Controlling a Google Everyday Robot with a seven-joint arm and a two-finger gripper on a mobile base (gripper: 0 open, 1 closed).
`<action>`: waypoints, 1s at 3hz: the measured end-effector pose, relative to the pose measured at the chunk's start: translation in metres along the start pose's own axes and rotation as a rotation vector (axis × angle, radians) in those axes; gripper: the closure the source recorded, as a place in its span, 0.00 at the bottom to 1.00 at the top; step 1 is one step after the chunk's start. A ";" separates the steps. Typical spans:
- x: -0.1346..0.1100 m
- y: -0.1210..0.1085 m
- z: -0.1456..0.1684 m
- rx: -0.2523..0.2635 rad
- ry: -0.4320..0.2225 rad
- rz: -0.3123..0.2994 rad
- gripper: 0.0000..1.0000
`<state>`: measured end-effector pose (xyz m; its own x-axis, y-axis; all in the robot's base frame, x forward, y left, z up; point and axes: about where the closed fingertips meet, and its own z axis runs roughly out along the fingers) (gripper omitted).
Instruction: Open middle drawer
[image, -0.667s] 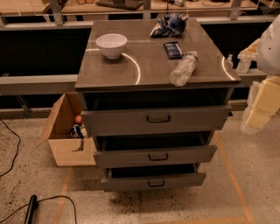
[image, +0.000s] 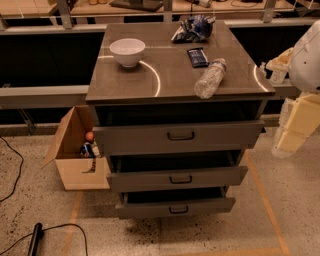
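Observation:
The grey cabinet has three drawers, and each stands a little way out. The middle drawer (image: 177, 179) has a medium-height flat front with a small dark loop handle (image: 180, 179) at its centre, and a dark gap shows above its front. The taller top drawer (image: 180, 136) sticks out furthest. The narrow bottom drawer (image: 175, 208) is lowest. My gripper (image: 276, 67) is at the right edge of the view, beside the cabinet top's right edge, well above and right of the middle drawer and touching none of them. Its cream fingers point down.
On the cabinet top (image: 150, 80) are a white bowl (image: 127, 51), a clear plastic bottle lying down (image: 210, 78), a dark snack bar (image: 198, 56) and a blue chip bag (image: 194, 27). An open cardboard box (image: 75, 150) stands on the floor to the left. A black cable (image: 35, 239) lies at the front left.

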<state>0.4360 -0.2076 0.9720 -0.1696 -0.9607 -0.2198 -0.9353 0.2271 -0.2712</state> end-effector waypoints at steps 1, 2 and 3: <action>-0.007 0.018 0.025 0.011 -0.047 -0.088 0.00; -0.008 0.043 0.081 0.004 -0.054 -0.177 0.00; -0.005 0.068 0.146 -0.028 -0.025 -0.229 0.00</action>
<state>0.4184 -0.1644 0.8177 0.0553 -0.9823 -0.1790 -0.9568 -0.0009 -0.2907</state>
